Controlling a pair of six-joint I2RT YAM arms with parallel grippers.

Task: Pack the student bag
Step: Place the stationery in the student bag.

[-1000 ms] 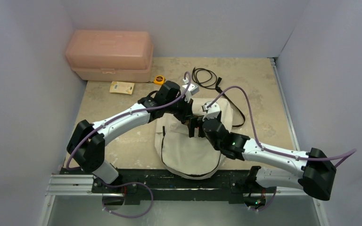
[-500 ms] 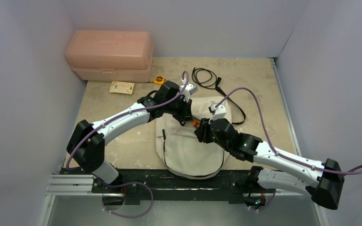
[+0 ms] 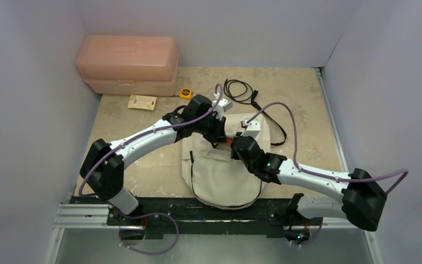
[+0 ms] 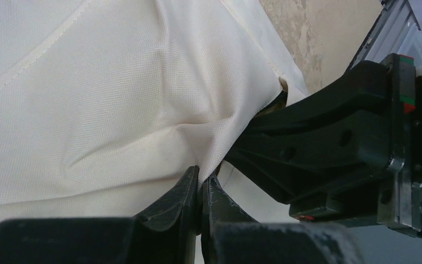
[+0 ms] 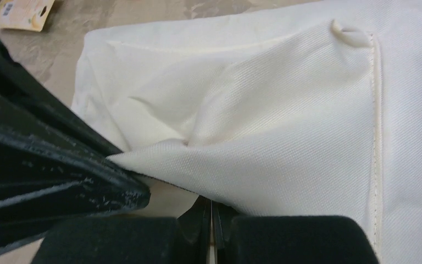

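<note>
The cream student bag (image 3: 220,173) lies flat in the middle of the table, in front of the arm bases. My left gripper (image 3: 217,137) is at its upper part and is shut on a pinch of its fabric (image 4: 200,176), pulling it into a tent. My right gripper (image 3: 234,145) sits right beside it, jaws shut, and the edge of a raised fabric flap (image 5: 286,159) runs down into its jaws (image 5: 211,204). The two grippers almost touch. The right gripper's black body (image 4: 329,148) fills the left wrist view's right side.
A pink plastic box (image 3: 127,65) stands at the back left. In front of it lie a yellow packet (image 3: 143,102) and a small yellow tape measure (image 3: 185,93). A coiled black cable (image 3: 239,89) lies behind the bag, and the bag's black strap (image 3: 279,132) trails to the right.
My right gripper was open a second ago and has shut at the bag's flap, next to the left gripper. The right arm shifted out and back. The left gripper kept its pinch.
</note>
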